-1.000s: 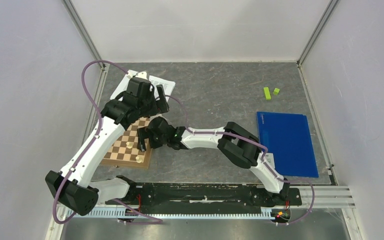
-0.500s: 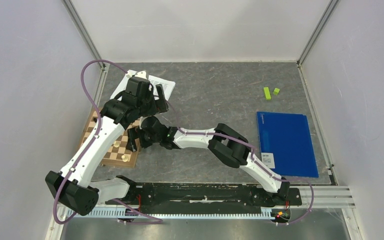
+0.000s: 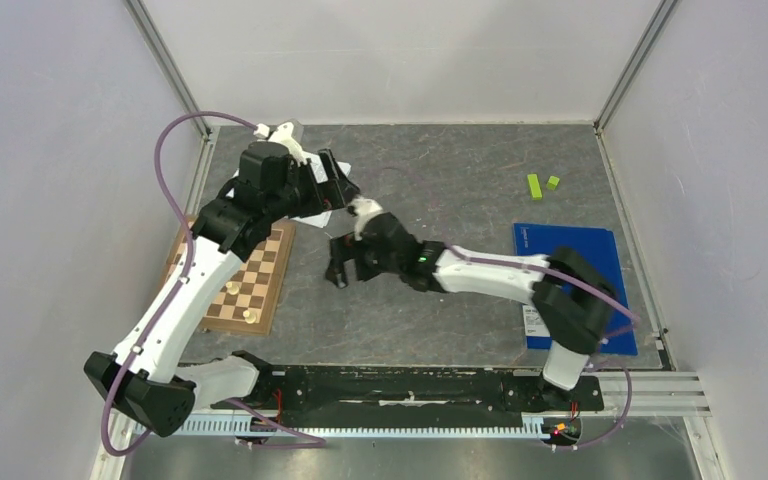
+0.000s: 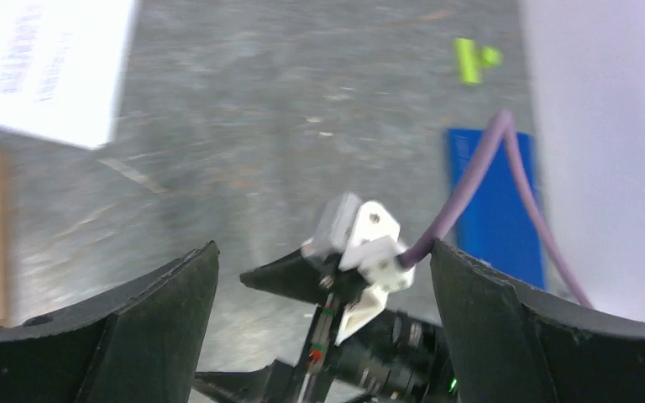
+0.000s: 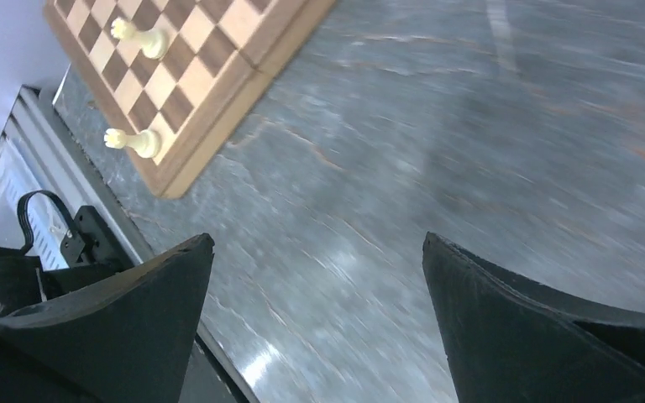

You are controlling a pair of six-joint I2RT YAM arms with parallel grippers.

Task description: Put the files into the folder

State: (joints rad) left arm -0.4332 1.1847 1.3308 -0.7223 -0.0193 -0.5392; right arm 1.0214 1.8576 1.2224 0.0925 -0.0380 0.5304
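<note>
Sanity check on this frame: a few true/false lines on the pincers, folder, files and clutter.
1. The left pincer and the right pincer are both open and empty. True.
2. The folder lies open with the files inside. False: it lies closed on the right side of the table, and the files are on the far left.
3. Two pale chess pieces stand on the chessboard. True.
4. The green blocks sit on the folder. False: they lie on the table beyond it, apart from it.
</note>
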